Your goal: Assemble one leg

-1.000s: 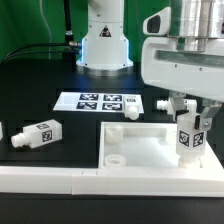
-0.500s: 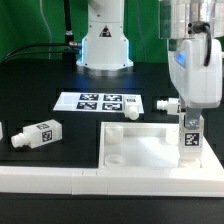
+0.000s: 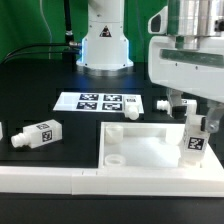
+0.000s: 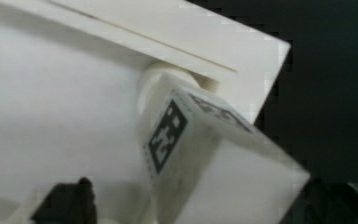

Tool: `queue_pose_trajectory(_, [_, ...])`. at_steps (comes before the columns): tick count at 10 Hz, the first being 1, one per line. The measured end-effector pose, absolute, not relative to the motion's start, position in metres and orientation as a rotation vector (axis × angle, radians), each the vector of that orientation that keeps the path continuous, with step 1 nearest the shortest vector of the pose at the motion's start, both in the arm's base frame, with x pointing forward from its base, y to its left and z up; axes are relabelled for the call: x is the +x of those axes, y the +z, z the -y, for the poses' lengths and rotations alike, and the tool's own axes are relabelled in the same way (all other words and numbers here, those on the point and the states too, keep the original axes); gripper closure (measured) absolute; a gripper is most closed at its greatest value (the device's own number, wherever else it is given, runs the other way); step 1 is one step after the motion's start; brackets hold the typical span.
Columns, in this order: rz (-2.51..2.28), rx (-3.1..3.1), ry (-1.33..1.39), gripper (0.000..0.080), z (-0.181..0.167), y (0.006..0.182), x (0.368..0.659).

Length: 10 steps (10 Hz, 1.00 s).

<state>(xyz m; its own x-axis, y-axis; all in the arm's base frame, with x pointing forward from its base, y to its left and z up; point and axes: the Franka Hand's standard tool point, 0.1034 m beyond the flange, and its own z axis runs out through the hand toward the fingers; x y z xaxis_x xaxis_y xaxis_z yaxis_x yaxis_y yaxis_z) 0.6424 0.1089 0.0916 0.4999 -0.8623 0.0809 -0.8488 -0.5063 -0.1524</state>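
The step in hand looks like fitting the leg into a corner of the tabletop. The jaws are open around the leg's upper end, with the dark fingers on either side of it in the wrist view. The leg stands over a tabletop corner on the exterior view's right. Its long axis is close to vertical with a slight lean, and the peg end points down. Its black-and-white tag faces the exterior camera. In the wrist view the peg meets the tabletop just inside its edge, seemingly at a corner hole, but I cannot tell how deep it sits.

As I judge it, the next move calls for holding that axis square to the tabletop while the peg is pressed or twisted home. The jaws should move away only once the leg stands by itself, since a lean could jam the peg.

A second leg lies on its side on the desk, well apart toward the exterior view's left. A third leg lies behind the tabletop, near the marker board
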Motion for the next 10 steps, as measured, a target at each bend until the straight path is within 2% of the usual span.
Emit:
queue_pose_trajectory(1, [-1.381,-2.715,-0.24,0.0158,-0.1089,0.0886,0.6403])
queue_pose_trajectory(4, [-1.138,-2.851,-0.259,0.0152,-0.1052,0.0886,0.6408])
queue_pose_trajectory(7, [-0.574,-3.046,-0.236,0.0151,-0.106,0.0798,0.644])
queue_pose_trajectory(8, [-0.665,-3.022,-0.239,0.0151,-0.1051,0.0803,0.6448])
queue_pose_trajectory(9, [-0.695,-3.014,-0.238,0.0298,-0.1049,0.0801,0.6447])
queue_pose_trajectory(10, [-0.71,-3.01,-0.237,0.0298,-0.1046,0.0801,0.6447])
